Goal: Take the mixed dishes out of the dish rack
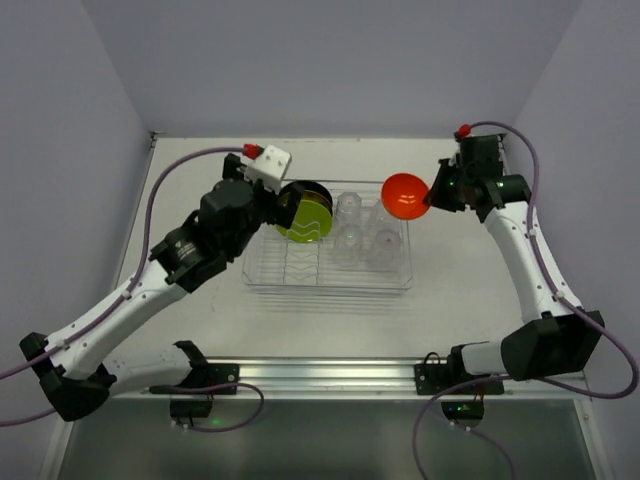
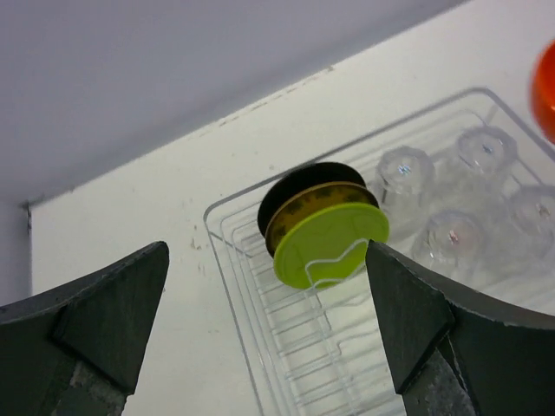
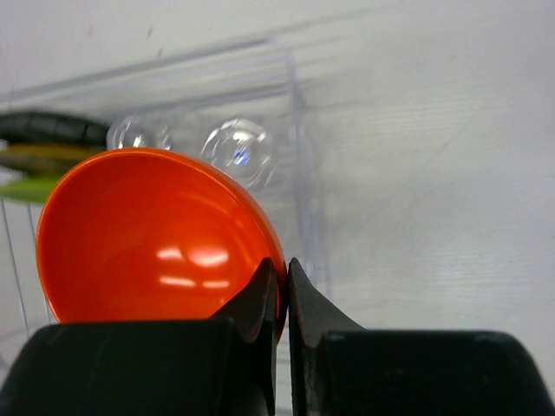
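In the dish rack (image 1: 328, 287): plates (image 1: 306, 222), tumblers (image 1: 352, 240)

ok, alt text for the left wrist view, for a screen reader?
The open left gripper frames a yellow-green plate standing on edge in the clear dish rack, with a brown plate and then a black one close behind it. Four clear tumblers sit in the rack to the right, and the edge of an orange-red bowl shows at the frame's right border.

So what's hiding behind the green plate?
A brown plate and then a black one stand on edge right behind the green plate in the rack. Only their top and left rims peek out. The rest is covered, so their faces can't be seen.
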